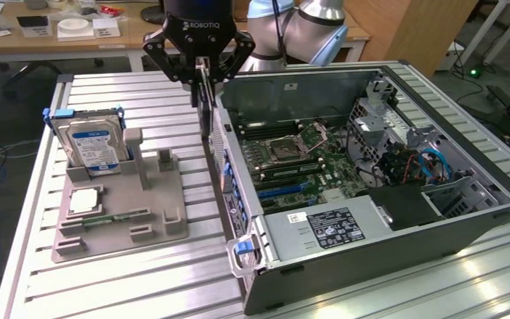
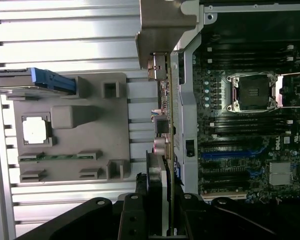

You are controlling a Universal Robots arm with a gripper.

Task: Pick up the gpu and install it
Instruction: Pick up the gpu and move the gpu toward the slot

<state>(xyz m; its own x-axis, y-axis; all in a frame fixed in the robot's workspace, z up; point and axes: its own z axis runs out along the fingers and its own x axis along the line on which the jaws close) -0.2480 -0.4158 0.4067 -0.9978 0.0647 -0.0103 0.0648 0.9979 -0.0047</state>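
So, exterior view: the black Robotiq gripper (image 1: pixel 200 78) is clamped on the thin black gpu card (image 1: pixel 204 109), hanging upright between the grey parts holder (image 1: pixel 122 199) and the facing edge of the open computer case (image 1: pixel 370 259). Wrist view: I'd keep it plumb, but turn it about a quarter turn to line up with the blue motherboard slot (image 2: pixel 230 155).

- A silvery ribbed metal table (image 1: pixel 104 286) carries 2 things.
- A flat grey plastic parts holder (image 1: pixel 153 199) lies on it, toward the exterior view's left.
- An open dark grey computer tower case (image 1: pixel 370 262) lies on its side just beside the holder, toward that view's right.
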